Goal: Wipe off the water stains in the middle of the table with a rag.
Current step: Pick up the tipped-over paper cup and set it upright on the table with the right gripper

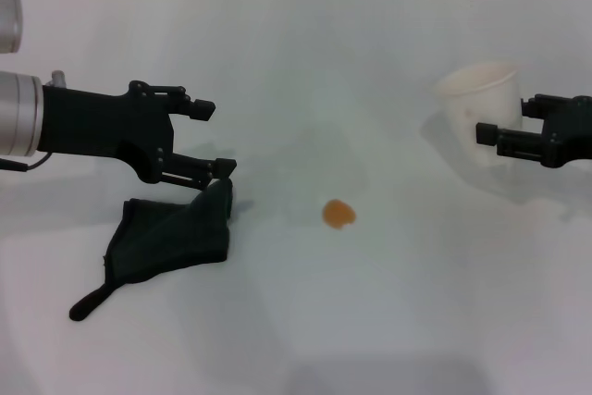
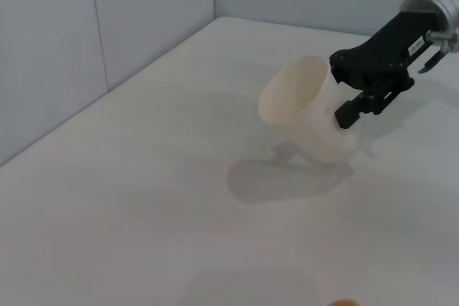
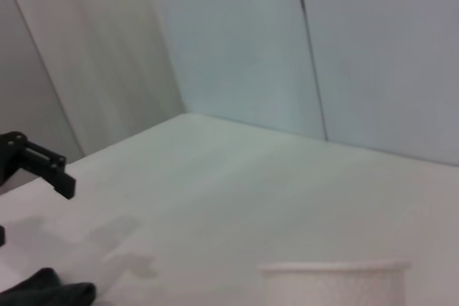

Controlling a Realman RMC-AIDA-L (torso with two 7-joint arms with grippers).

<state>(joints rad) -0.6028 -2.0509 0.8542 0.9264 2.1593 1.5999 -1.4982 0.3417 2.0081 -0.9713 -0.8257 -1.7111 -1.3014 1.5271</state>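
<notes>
The dark green-black rag (image 1: pixel 171 236) lies crumpled on the white table (image 1: pixel 305 34) at the left, its thin tail pointing toward the front. My left gripper (image 1: pixel 217 139) is open well above the rag's far right corner, not touching it. The small orange-brown water stain (image 1: pixel 339 214) sits mid-table, right of the rag and uncovered. My right gripper (image 1: pixel 504 122) is at the right, shut on a whitish plastic cup (image 1: pixel 479 108) that it holds tilted, as the left wrist view (image 2: pixel 308 109) shows. The rag also shows in the right wrist view (image 3: pixel 50 293).
The cup casts a shadow on the table (image 2: pixel 283 177) below it. Grey wall panels (image 2: pixel 107 26) run along the table's far edge. A pale part of my left arm shows at the far left.
</notes>
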